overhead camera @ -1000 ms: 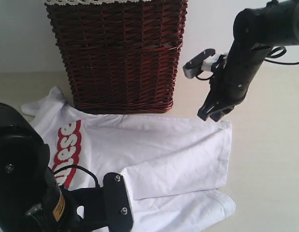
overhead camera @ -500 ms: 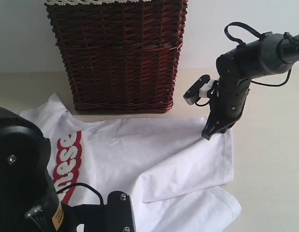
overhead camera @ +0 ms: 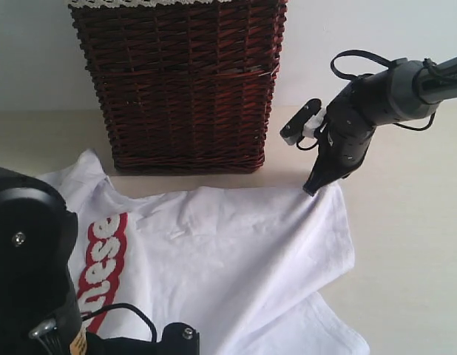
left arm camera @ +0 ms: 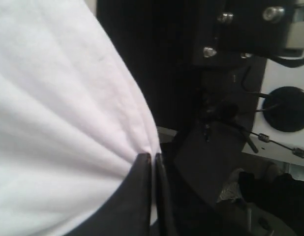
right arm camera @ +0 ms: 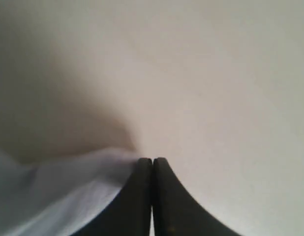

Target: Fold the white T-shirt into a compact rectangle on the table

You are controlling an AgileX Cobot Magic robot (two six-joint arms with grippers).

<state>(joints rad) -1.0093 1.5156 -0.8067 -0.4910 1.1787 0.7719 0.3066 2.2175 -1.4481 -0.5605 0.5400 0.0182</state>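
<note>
Both claws shut now: left claw [left arm camera: 153, 158] clamps the shirt [overhead camera: 236, 251] — right claw [overhead camera: 311, 190] just dropped and shut at the corner beneath it, likely to start folding.

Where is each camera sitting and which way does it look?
Exterior view: sits off the arms, looking down across the table at the white T-shirt and wicker basket; shows the left arm huge and close, the right arm farther.
Left wrist view: on the left arm, looking along the left gripper, shut on bunched shirt cloth.
Right wrist view: on the right arm, looking past the right gripper, shut at the shirt's corner, toward the tabletop.
Shared: all three see the T-shirt.
</note>
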